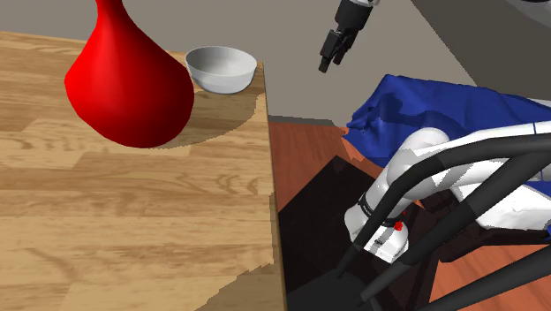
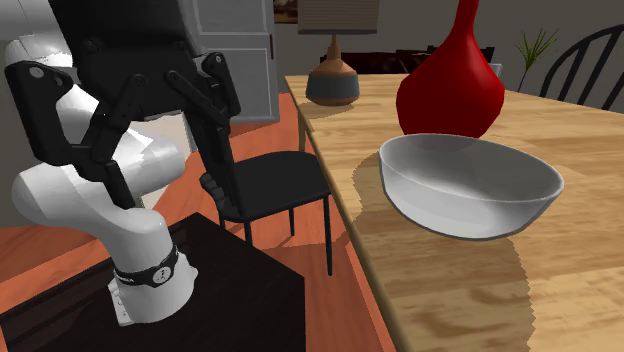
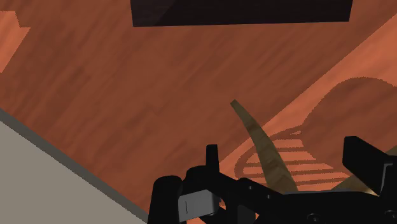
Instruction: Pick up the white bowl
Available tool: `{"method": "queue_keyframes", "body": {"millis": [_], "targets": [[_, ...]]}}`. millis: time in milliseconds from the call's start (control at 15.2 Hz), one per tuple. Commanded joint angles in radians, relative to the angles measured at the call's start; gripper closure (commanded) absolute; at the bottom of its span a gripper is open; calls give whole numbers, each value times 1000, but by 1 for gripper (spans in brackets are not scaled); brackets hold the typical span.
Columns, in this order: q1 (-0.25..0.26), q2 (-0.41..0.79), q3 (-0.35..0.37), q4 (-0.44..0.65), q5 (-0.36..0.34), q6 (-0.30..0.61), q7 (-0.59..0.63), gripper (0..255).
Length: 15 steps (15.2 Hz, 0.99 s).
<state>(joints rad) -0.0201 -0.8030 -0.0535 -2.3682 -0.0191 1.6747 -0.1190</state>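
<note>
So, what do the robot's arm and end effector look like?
The arm has rounded white links with dark joints; black bars run alongside it. A small red mark sits near its base. The end effector is all black, with two fingers.

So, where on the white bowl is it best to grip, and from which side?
Grip the rim of the white bowl from above, one finger inside, one outside: it stands upright, open and probably too wide to span. Choose the rim part away from the red vase, near the table edge.
</note>
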Motion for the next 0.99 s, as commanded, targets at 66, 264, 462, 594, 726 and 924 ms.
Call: {"method": "queue_keyframes", "body": {"millis": [66,264,462,594,726,924], "targets": [[6,38,13,30,7,4,13,0],[22,154,49,128,24,8,50,0],[34,270,83,236,34,2,86,0],[41,349,105,314,37,-7,110,0],[47,428,125,397,37,-20,134,0],[57,550,155,534,31,-49,171,0]]}}
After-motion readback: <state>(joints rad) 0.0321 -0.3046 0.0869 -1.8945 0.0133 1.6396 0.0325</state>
